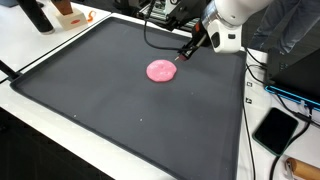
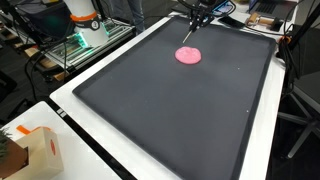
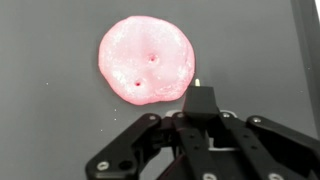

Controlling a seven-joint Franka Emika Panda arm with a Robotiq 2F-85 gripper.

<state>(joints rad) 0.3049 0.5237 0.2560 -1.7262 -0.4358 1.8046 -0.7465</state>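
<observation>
A flat pink blob of putty (image 1: 161,71) (image 2: 188,56) lies on a dark grey mat (image 1: 100,110) (image 2: 170,120). In the wrist view the putty (image 3: 146,60) has two small holes poked in it. My gripper (image 1: 193,45) (image 2: 197,22) (image 3: 205,105) hangs just beyond the putty's edge, its fingers closed together on a thin light stick (image 1: 184,54). The stick slants down toward the putty's rim. Its small light tip (image 3: 197,82) shows just off the putty's lower right edge, and I cannot tell whether it touches.
The mat's raised rim (image 1: 246,95) borders a white table. A black phone (image 1: 276,130) and cables (image 1: 268,72) lie beside it. A cardboard box (image 2: 40,150) stands at one corner; an orange and white object (image 2: 84,16) and other gear sit beyond the far side.
</observation>
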